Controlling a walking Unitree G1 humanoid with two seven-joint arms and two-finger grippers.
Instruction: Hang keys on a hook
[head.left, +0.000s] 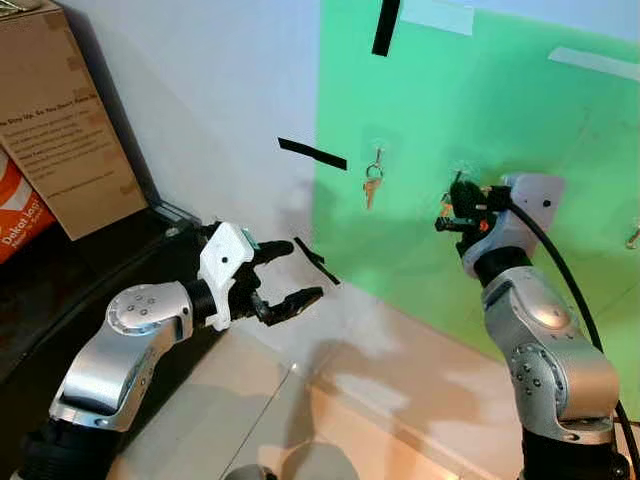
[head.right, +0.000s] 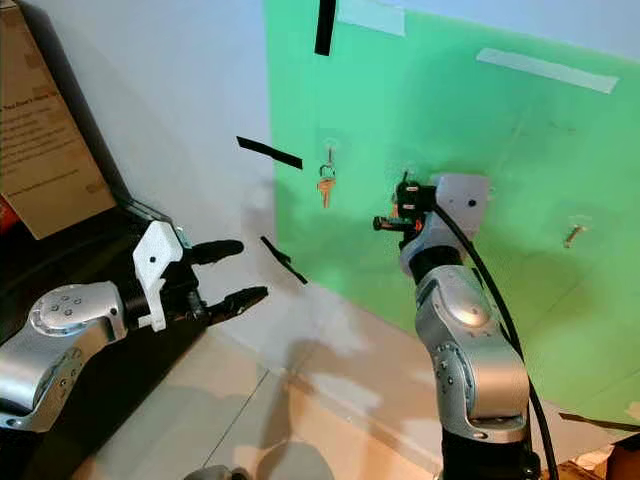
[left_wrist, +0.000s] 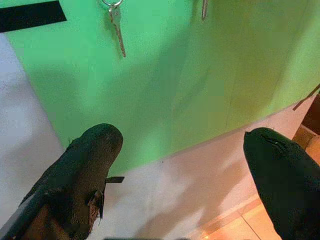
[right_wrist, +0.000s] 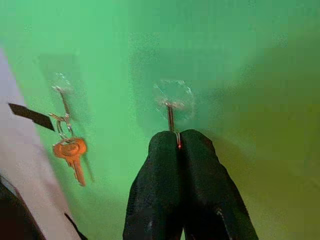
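Take the green board (head.left: 480, 180) on the wall as your landmark. Your right tool (right_wrist: 178, 145) is raised up against its face, near the middle, with both black fingers pressed together. A thin metal piece shows just between the tips, directly under a clear hook (right_wrist: 172, 97) stuck on the board; you cannot tell if a key ring is held there. To the left of this hook, near the board's left edge, a second hook carries an orange key (right_wrist: 72, 152) hanging free. Your left tool (head.left: 285, 275) is spread open, hovering before the white wall beside the board's left edge, well below that key. A cardboard box (head.left: 60, 130) stands far left of the board.
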